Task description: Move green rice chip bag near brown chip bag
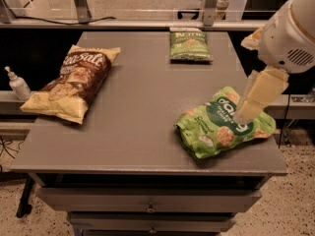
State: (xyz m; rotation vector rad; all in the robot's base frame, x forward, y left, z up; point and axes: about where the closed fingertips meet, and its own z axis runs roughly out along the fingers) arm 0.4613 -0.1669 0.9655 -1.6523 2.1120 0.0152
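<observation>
The green rice chip bag [216,128] lies puffy on the table's front right, near the right edge. The brown chip bag [74,82] with yellow ends lies at the table's left side, far from the green one. My gripper [246,113] hangs down from the white arm at the right. Its cream tip is over the right upper part of the green rice chip bag, well above its surface. It does not touch the bag.
A smaller flat green bag [189,45] lies at the back of the grey table [142,107]. A white pump bottle [18,85] stands left of the table beside the brown bag. Drawers [147,208] sit below the table front. A rail runs behind the table.
</observation>
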